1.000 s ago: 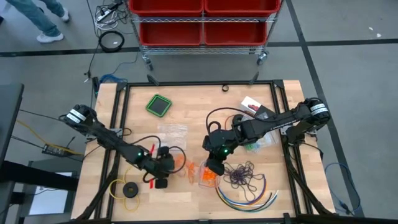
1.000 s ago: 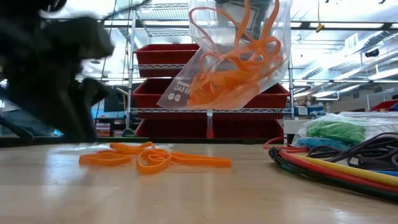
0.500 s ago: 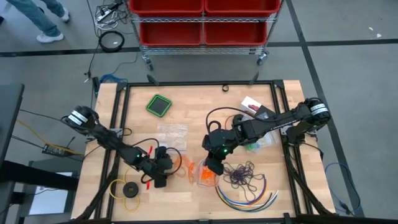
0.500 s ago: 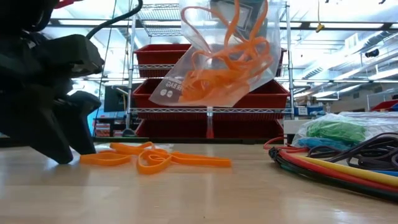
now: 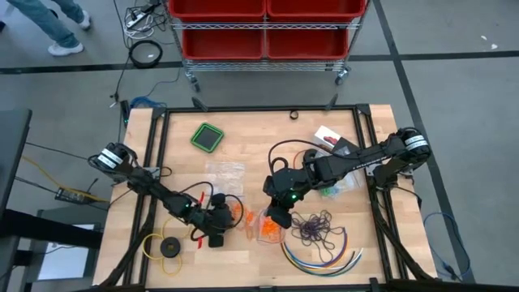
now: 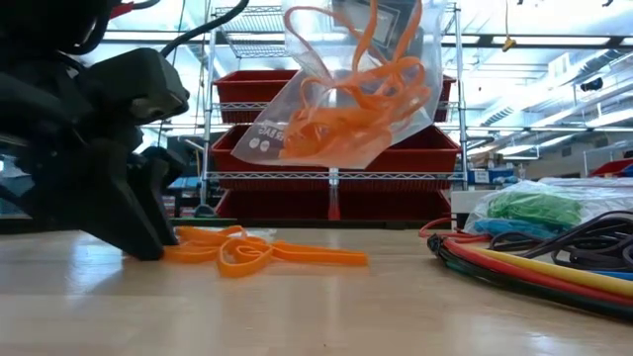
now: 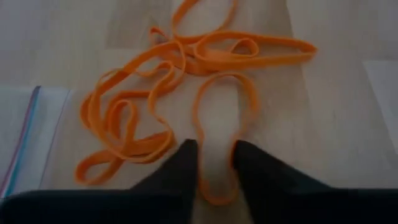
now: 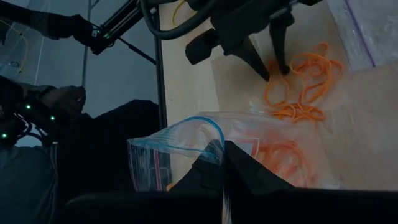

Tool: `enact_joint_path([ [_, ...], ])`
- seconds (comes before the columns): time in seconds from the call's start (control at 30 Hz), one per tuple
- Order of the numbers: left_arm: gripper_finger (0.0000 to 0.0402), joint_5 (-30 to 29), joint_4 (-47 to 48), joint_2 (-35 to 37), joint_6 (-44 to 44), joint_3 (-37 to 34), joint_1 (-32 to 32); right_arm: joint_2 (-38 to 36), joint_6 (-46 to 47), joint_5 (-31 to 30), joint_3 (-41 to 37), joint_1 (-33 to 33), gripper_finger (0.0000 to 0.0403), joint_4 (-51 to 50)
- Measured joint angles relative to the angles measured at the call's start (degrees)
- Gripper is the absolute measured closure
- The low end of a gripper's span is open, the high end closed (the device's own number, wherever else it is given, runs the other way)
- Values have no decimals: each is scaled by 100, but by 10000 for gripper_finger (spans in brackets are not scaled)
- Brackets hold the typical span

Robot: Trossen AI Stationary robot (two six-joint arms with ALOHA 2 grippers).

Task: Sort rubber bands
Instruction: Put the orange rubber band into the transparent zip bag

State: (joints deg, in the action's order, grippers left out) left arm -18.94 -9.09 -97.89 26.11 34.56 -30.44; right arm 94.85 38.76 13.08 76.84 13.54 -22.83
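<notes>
Left gripper [image 7: 214, 163] is down on the wooden table [image 5: 243, 138], fingers set narrowly apart, straddling one strand of a loose orange rubber band [image 7: 222, 134]. From my left wrist camera I see the band's loop running between the two dark fingertips [image 7: 186, 163], not yet pinched. More orange rubber bands [image 7: 134, 118] lie tangled just beside it on the wood, with the edge of an empty clear bag [image 7: 18, 134] near them. From the low camera the same orange pile [image 6: 247, 252] sits on the table right against the left arm's dark bulk.

Right gripper [image 8: 222, 167] is clamped shut on the mouth of a clear zip bag [image 6: 341, 84] and holds it off the table; orange bands show inside it. On my overhead view it hangs near table centre, just right of the loose pile [image 5: 243, 219].

Dark purple bands [image 5: 318, 227] sit in a loose heap just right of that bag, touching the curved multicoloured cables [image 5: 324, 255]. Green bands in a bag [image 6: 534, 210] rest farther right. A yellow ring with black disc [image 5: 166, 246] lies at the left front corner, a green-rimmed square [image 5: 208, 136] toward the back.
</notes>
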Motion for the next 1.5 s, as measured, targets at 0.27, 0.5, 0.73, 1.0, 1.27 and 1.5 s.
enact_joint_path([
  [0.27,392,435,47,103,-381,270,-151,0,2,11,0,13,401,4],
  [0.5,399,620,1170,603,-1053,1317,-313,2,4,12,0,15,402,2],
  [0.73,400,-47,2201,620,-2201,2889,-389,2,181,0,0,22,402,2],
  [1.0,401,-525,2232,614,-3365,3915,-316,2,221,-22,0,22,401,1],
  [1.27,401,-516,2020,483,-3491,3981,-15,2,216,-153,0,14,401,4],
  [1.5,401,-509,2024,-156,-3280,4202,143,4,220,-181,0,-52,401,60],
])
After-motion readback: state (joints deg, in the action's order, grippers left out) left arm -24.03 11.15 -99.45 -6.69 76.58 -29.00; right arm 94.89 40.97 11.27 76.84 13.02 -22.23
